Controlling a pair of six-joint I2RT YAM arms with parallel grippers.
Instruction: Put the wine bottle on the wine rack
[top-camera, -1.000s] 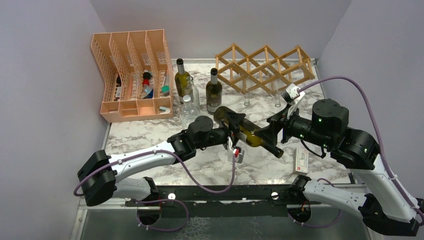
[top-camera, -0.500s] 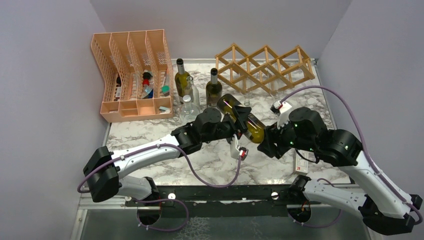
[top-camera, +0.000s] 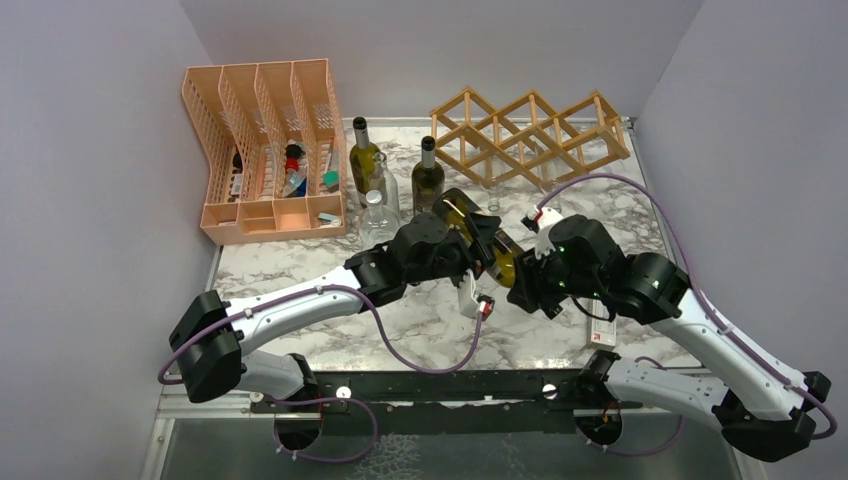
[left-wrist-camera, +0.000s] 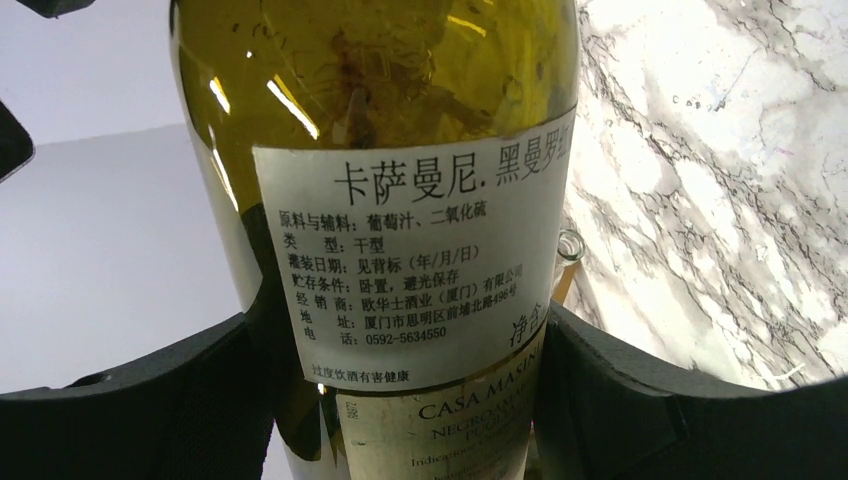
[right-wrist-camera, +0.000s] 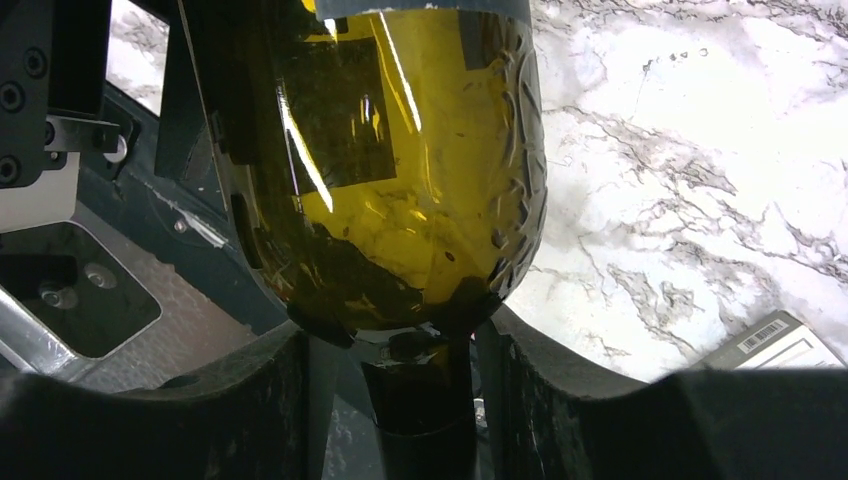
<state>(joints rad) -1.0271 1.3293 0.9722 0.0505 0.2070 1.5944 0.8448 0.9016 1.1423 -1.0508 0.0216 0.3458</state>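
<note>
One wine bottle (left-wrist-camera: 400, 100), left end effector (left-wrist-camera: 405, 345) tight on body, right end effector (right-wrist-camera: 400, 355) astride neck, grip unclear

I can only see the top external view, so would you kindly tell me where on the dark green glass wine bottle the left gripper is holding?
Observer: In the left wrist view, the left gripper is clamped on the body of the dark green glass wine bottle, with its fingers on either side of the white paper back label printed in Chinese.
Operator: Thank you. Has the right gripper got hold of the other end?
Observer: Not yet. In the right wrist view, the right gripper straddles the neck, with a slim gap showing on each side.
</note>
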